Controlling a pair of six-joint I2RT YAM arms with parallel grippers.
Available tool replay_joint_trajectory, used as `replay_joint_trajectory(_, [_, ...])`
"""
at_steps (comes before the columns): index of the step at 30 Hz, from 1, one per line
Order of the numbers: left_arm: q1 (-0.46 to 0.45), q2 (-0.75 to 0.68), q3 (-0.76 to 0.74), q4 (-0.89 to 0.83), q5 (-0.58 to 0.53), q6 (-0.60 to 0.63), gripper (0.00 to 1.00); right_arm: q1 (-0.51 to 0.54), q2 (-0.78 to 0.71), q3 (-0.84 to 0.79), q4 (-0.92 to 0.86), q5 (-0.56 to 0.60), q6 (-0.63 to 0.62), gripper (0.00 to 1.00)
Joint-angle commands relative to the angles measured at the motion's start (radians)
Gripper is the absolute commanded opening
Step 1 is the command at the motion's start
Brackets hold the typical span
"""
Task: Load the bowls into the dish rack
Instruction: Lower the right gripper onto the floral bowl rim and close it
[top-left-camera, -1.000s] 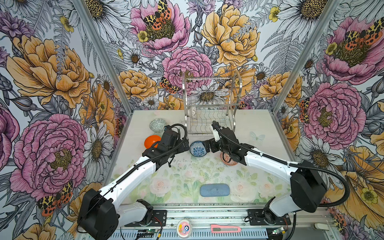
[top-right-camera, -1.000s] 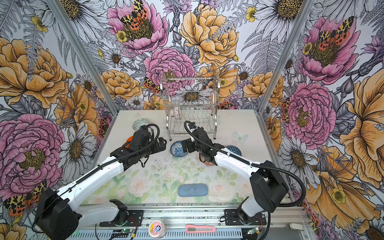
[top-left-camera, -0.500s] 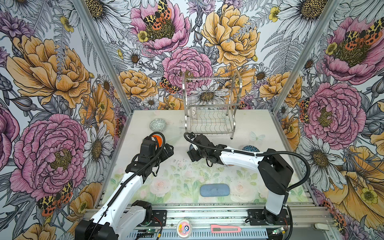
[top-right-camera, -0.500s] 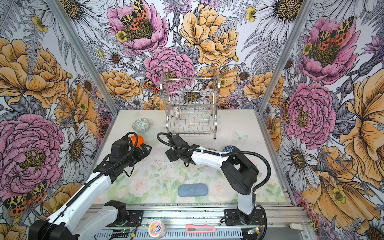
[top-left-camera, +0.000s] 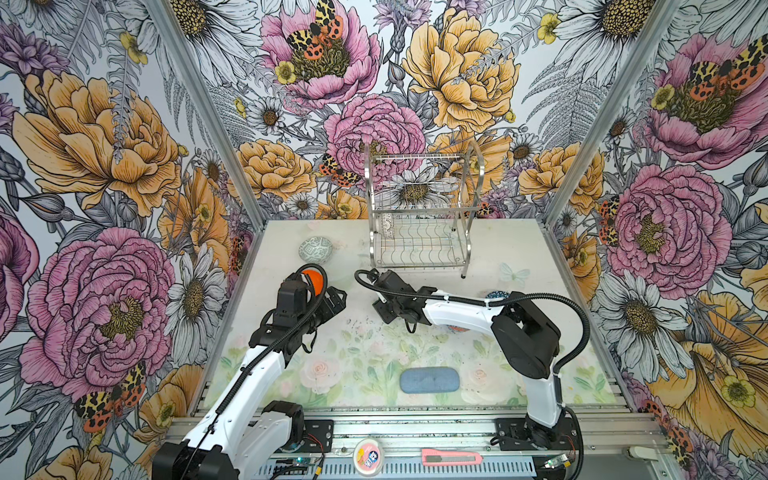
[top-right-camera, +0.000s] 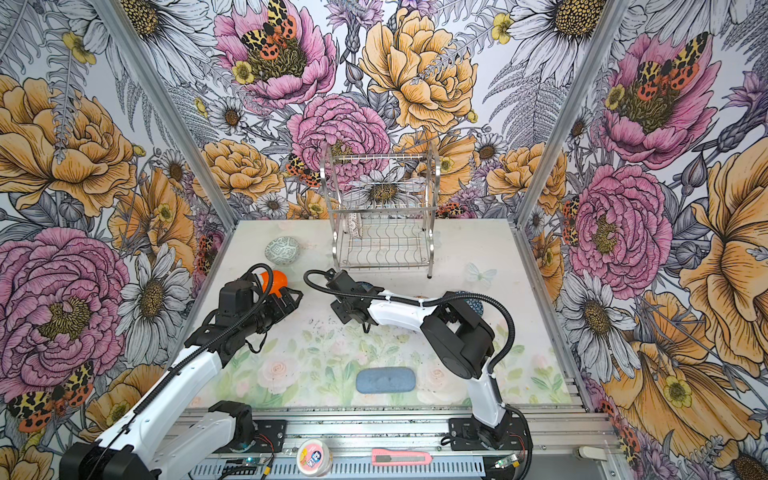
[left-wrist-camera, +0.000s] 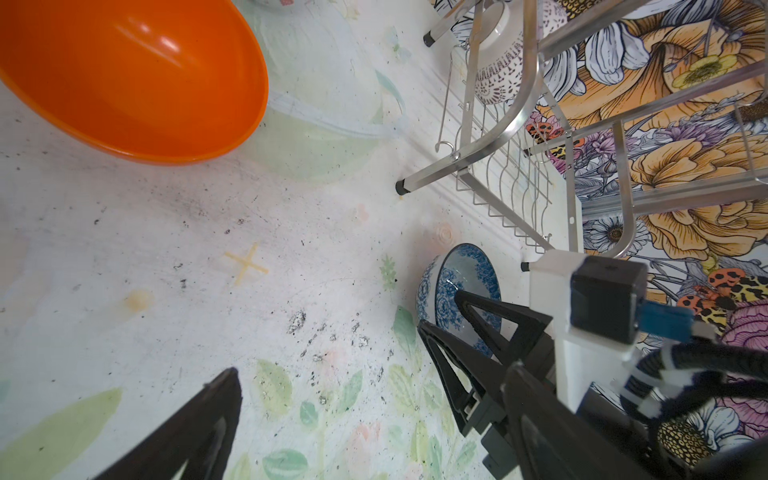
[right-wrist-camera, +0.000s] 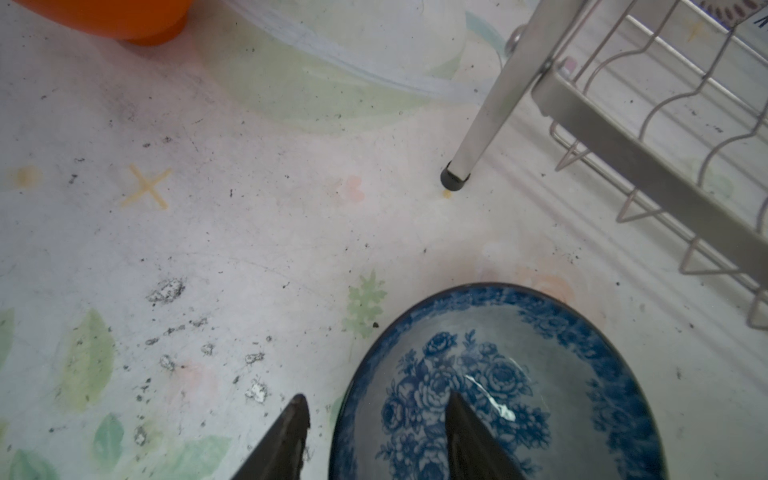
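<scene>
Right wrist view is showing the right hand (right-wrist-camera: 374, 399) working at the blue bowl (right-wrist-camera: 498, 365). One finger is reaching inside and the other is standing outside the wall, so the rim is lying between them. You are seeing the fingers apart, with a sliver of table showing between the outer finger and the bowl. A pinch is probably coming, since a rim grip lets you lift a bowl and tip it on edge. The bowl is sitting upright on the table (top-left-camera: 361, 345), just in front of the rack (top-left-camera: 419, 157), near its left front leg.

The left hand (top-left-camera: 334, 301) is hanging fully spread and empty just beside the orange bowl (top-left-camera: 314, 279), likely so that it is not crossing the other arm's path. One lattice bowl (top-left-camera: 388, 226) is already standing on edge at the left end of the lower tier, where the wires are propping it. The grey-green bowl (top-left-camera: 316, 248) is lying near the back left. The dark-blue bowl (top-left-camera: 496, 295) is showing partly behind the right arm.

The table is carrying a pale flower print, scuffed with dark specks. Big floral walls are closing in three sides.
</scene>
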Motion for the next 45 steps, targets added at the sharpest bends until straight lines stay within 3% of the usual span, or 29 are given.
replay_joint_trajectory(1, [0.011,-0.013,-0.014,0.034,0.024,0.003,0.99,0.012,0.028,0.038,-0.023,0.014,-0.005,0.48])
replay_joint_trajectory(9, [0.014,-0.005,-0.022,0.044,0.031,0.002,0.99,0.021,0.032,0.032,-0.033,0.030,-0.009,0.39])
replay_joint_trajectory(26, [0.013,-0.008,-0.037,0.053,0.037,-0.004,0.99,0.039,-0.024,-0.052,-0.062,0.095,-0.059,0.37])
replay_joint_trajectory(37, [0.013,-0.014,-0.043,0.053,0.038,-0.006,0.99,0.040,-0.058,-0.050,-0.063,0.081,-0.067,0.16])
replay_joint_trajectory(40, [0.013,-0.014,-0.045,0.053,0.040,-0.008,0.99,0.038,-0.071,-0.043,-0.062,0.048,-0.060,0.03])
replay_joint_trajectory(45, [0.012,-0.016,-0.044,0.054,0.040,-0.009,0.99,0.036,-0.087,-0.030,-0.062,0.002,-0.044,0.00])
